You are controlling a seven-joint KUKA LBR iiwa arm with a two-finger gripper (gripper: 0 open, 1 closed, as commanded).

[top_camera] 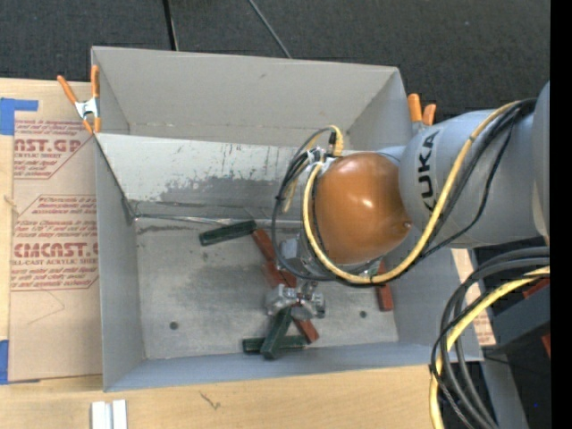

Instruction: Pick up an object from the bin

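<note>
You see the arm [474, 177] reaching in from the right across the right wall of the bin [241, 96]. Its wrist is turned down, so the orange cover [357, 206] faces up at you. Below the cover the gripper [295, 302] points at the floor, close to the near wall and right of the middle. It hangs directly over the far end of a dark green stick [281, 327], which lies slanted beside a red-brown stick [307, 332]. You cannot tell whether the gripper is open or closed, nor whether it touches the stick. A dark green marker [226, 232] lies well apart, towards the far left.
</note>
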